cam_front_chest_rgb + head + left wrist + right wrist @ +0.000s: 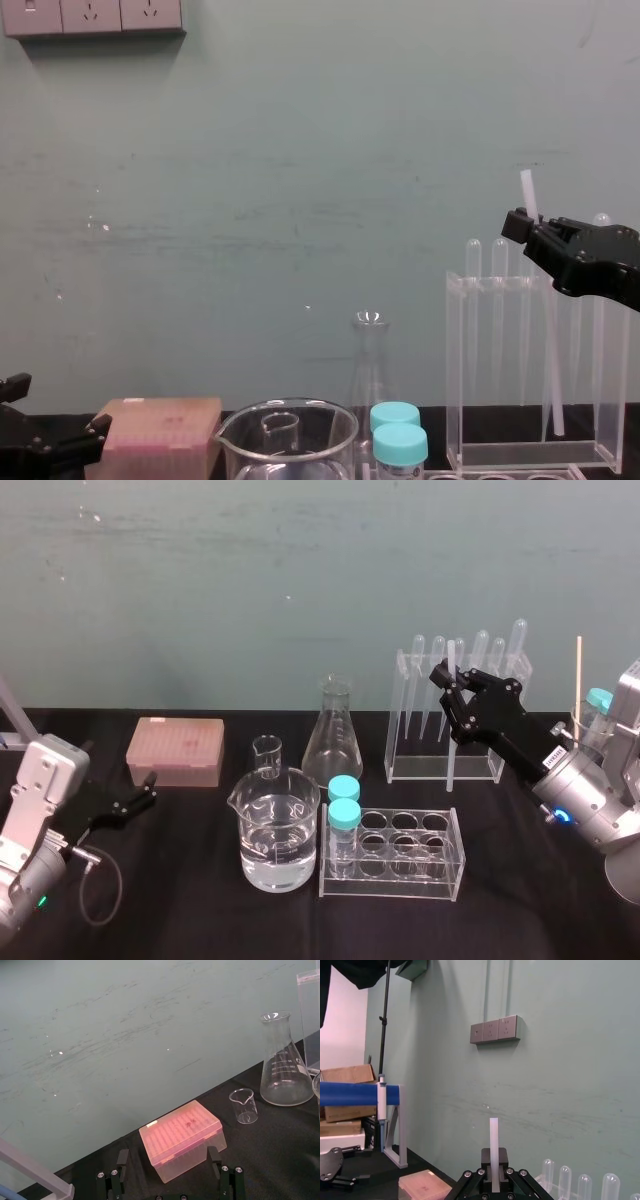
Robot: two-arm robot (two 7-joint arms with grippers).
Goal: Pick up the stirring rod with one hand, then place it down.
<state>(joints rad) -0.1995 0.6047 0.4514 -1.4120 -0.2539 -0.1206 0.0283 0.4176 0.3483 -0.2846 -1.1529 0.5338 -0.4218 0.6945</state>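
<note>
My right gripper (449,687) is shut on the stirring rod (450,742), a thin translucent-white stick held nearly upright just in front of the clear rack (420,765). In the chest view the stirring rod (547,340) slants a little, its top poking above the right gripper (522,226) and its lower end near the rack's base. The right wrist view shows the stirring rod (493,1142) standing up between the black fingers (487,1157). My left gripper (148,789) rests open at the table's left, pointing at the pink box (181,1137).
A water-filled beaker (279,835), a small beaker (267,754) and a conical flask (334,732) stand mid-table. A low tube rack (400,855) holds two blue-capped tubes (344,802). Test tubes (478,655) stand in the clear rack. A wooden stick (578,675) rises at far right.
</note>
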